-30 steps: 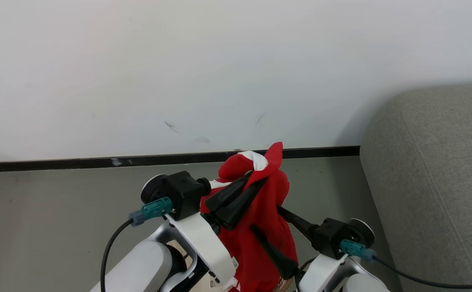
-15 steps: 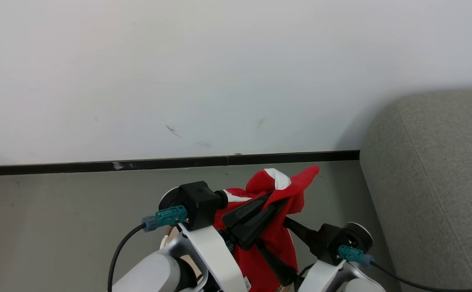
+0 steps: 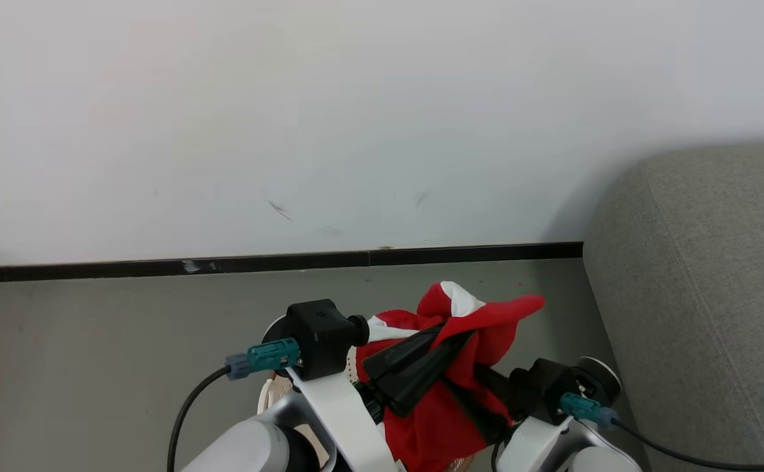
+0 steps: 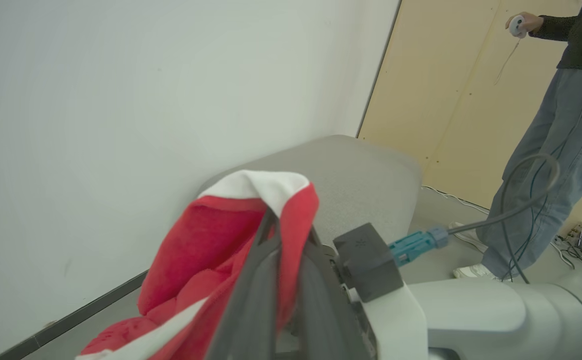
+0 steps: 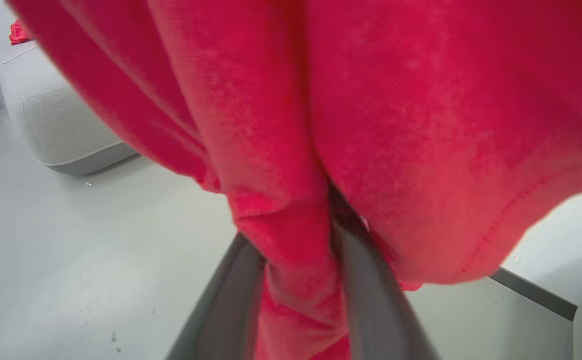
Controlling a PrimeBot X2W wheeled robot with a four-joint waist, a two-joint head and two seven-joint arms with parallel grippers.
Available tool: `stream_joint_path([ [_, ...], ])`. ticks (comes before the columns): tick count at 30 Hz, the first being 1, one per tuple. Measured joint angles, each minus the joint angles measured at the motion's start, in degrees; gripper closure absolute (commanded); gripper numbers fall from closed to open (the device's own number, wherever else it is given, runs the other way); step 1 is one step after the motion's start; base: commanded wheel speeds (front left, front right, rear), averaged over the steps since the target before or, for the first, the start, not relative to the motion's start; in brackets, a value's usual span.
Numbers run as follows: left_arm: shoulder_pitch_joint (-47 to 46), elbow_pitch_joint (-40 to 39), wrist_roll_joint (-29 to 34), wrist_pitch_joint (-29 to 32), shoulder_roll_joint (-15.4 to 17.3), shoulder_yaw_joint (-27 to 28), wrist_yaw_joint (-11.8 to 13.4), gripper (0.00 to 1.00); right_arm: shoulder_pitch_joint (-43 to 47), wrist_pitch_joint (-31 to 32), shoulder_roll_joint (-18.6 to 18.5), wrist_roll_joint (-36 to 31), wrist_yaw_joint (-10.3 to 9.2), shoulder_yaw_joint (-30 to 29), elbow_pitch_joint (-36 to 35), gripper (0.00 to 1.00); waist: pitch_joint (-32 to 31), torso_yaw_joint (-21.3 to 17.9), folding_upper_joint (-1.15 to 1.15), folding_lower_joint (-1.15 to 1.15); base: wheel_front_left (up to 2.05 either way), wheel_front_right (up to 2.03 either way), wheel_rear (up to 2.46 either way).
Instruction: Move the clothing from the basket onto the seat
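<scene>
Swung rightward toward the seat (image 3: pixel 703 295), the clothing (image 3: pixel 486 321) hangs over the basket (image 3: pixel 267 395).

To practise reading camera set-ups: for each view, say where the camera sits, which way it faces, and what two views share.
Head view: on the head, facing forward and down at floor and wall; left end effector and right end effector grip the garment.
Left wrist view: along the left fingers, toward the sofa and a person; the right wrist shows.
Right wrist view: along the right fingers, into the garment.
Head and left wrist share: garment, sofa.
</scene>
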Motion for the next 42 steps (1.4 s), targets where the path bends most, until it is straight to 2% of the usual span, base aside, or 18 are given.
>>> stream_joint_path([
  [1,0.2,-0.2,-0.1,0.0,0.0,0.0,0.0,1.0,0.0,0.0,0.0,0.1,0.0,0.1,0.1,1.0,0.0,0.0,0.0,0.0,0.0,0.0,0.0],
  [5,0.5,-0.7,-0.4,0.8,0.3,0.1,0.4,1.0,0.0,0.0,0.4,1.4,0.0,0.9,0.1,1.0,0.3,0.2,0.0,0.0,0.0,0.0,0.0],
  [9,0.7,-0.5,-0.6,1.0,0.8,0.8,1.3,0.75,0.0,0.0,0.6,1.9,0.0,1.6,-0.1,1.0,0.6,0.2,0.0,0.0,0.0,0.0,0.0],
  [14,2.3,1.2,-1.0,1.2,1.4,1.7,2.0,0.58,0.0,0.0,0.7,2.8,0.0,1.7,-1.1,1.0,1.0,0.0,0.0,0.0,0.0,0.0,0.0],
  [15,2.7,1.6,-1.1,1.4,1.5,2.0,2.4,0.53,0.0,0.0,0.8,3.1,0.0,1.6,-1.2,1.0,1.0,0.0,0.0,0.0,0.0,0.0,0.0],
  [17,2.9,2.1,-1.4,1.5,1.8,2.1,2.5,0.1,0.0,0.0,0.9,3.6,0.0,1.3,-1.4,1.0,1.2,-0.2,0.0,0.0,0.0,0.0,0.0],
  [18,2.9,2.4,-1.4,1.5,1.8,2.2,2.5,0.0,0.1,0.0,1.0,3.9,0.0,0.9,-1.5,1.0,1.3,-0.3,0.0,0.0,0.0,0.0,0.0],
  [29,4.4,4.4,-1.5,-0.6,2.0,3.4,2.5,0.0,2.5,0.0,1.7,9.6,0.0,-4.6,-2.4,1.0,1.8,-1.7,0.0,0.0,0.0,0.0,0.0],
  [42,6.5,4.8,-1.4,-4.2,2.9,4.0,2.3,0.0,2.9,0.0,1.4,9.8,0.0,-8.5,-3.2,1.0,2.5,-4.0,0.0,0.0,0.0,0.0,0.0],
])
